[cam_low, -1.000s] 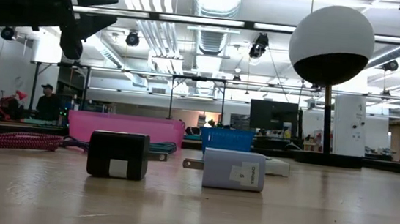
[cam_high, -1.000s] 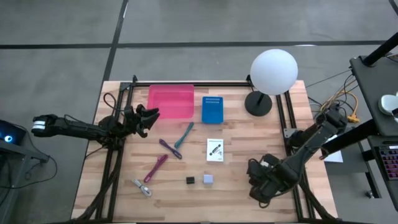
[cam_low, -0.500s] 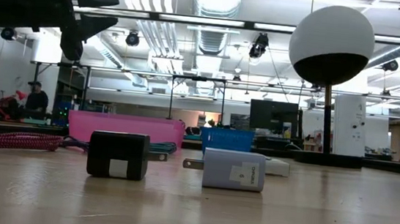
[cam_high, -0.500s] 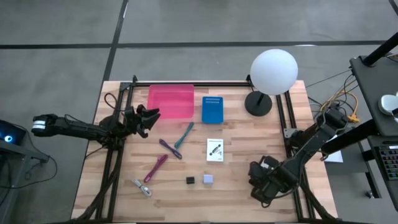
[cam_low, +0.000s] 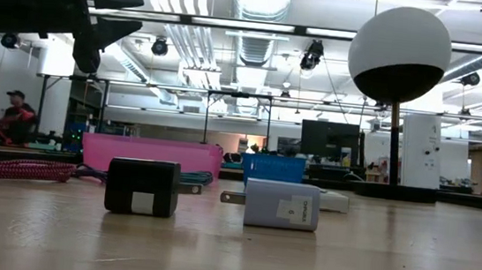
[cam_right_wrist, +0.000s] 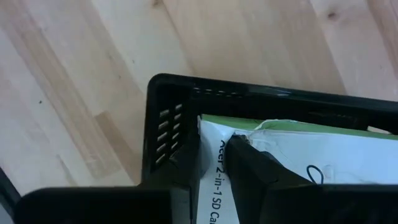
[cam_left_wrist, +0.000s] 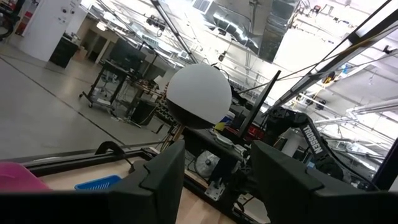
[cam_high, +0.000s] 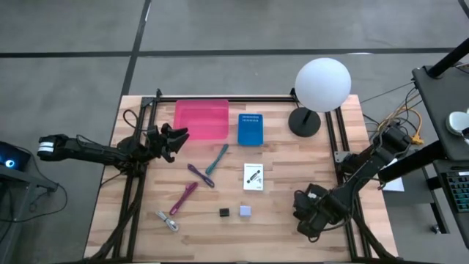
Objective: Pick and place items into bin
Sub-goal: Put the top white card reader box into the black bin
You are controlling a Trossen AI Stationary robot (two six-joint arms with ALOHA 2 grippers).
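My left gripper (cam_high: 174, 137) hovers open above the table, just off the pink tray's (cam_high: 201, 119) near left corner. It shows high up in the low view (cam_low: 102, 11) and holds nothing. On the wood lie a teal cable (cam_high: 217, 160), a purple cable (cam_high: 200, 175), a magenta cable (cam_high: 183, 198), a whitish-grey cable (cam_high: 167, 221), a black cube (cam_high: 224, 212), a lavender cube (cam_high: 245, 211) and a white card (cam_high: 253, 176). My right gripper (cam_high: 309, 213) sits low at the table's near right, over a black bin (cam_right_wrist: 171, 124). A white and green printed package (cam_right_wrist: 311, 155) lies in that bin.
A white globe lamp (cam_high: 322, 84) stands at the far right on a dark round base. A blue box (cam_high: 250, 128) sits right of the pink tray. Black frame rails run along the table's left and right sides. A red cord (cam_low: 7, 168) lies at the left. A person (cam_low: 14, 118) sits far off.
My right arm has shifted slightly, and a dark part of it has come into the upper right corner of the low view. The person in the background has moved to the left. The items on the table have stayed put.
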